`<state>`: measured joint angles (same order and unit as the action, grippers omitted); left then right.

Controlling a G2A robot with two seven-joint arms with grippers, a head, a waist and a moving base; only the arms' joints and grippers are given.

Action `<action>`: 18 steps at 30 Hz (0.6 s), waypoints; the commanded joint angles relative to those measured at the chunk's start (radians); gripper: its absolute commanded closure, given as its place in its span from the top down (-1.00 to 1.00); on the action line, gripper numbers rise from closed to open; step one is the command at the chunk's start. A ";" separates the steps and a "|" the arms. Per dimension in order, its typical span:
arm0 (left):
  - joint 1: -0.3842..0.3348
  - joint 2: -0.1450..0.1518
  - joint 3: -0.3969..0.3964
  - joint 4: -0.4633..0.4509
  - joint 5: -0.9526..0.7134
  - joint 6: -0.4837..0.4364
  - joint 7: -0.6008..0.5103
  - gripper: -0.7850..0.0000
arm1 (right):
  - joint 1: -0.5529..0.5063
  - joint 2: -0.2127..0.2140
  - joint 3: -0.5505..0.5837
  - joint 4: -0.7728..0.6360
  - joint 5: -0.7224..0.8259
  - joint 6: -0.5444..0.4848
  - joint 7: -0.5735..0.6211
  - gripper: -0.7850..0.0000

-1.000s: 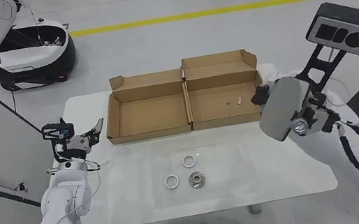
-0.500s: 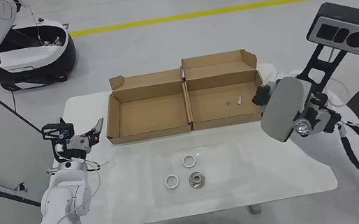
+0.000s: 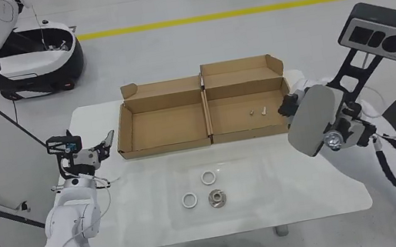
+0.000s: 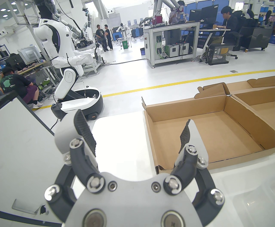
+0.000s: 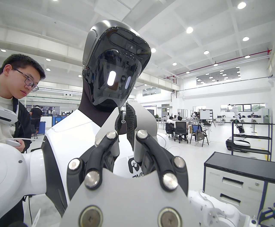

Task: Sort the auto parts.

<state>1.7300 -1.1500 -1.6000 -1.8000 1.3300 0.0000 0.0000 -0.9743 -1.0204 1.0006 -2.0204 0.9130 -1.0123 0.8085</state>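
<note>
Bright, even light from ceiling lamps (image 5: 189,29); the white table (image 3: 292,178) shows soft glare; wrist views bow at edges.

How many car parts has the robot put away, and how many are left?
Done: two small pale parts lie in the right cardboard box. In hand: the right jaws look shut on a small threaded bolt. Left: two white rings and a metal flanged nut wait on the table; the left cardboard box holds nothing, and the left jaws stand open and empty.
</note>
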 commanded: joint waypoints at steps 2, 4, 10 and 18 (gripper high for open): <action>0.000 0.000 0.000 0.000 0.000 0.000 0.000 1.00 | 0.000 0.000 0.000 0.000 0.000 0.000 0.000 -1.00; 0.000 0.000 0.000 0.000 0.000 0.000 0.000 1.00 | 0.000 0.000 0.000 0.000 0.000 0.000 0.000 -1.00; 0.000 0.000 0.000 0.000 0.000 0.000 0.000 1.00 | -0.041 -0.002 0.051 -0.021 -0.066 0.037 -0.052 -1.00; 0.000 0.000 0.000 0.000 0.000 0.000 0.000 1.00 | -0.118 0.010 0.187 0.006 -0.181 0.100 -0.045 -1.00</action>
<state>1.7300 -1.1500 -1.6000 -1.8000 1.3300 0.0000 0.0000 -1.0852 -1.0128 1.1653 -2.0218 0.7517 -0.9243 0.7561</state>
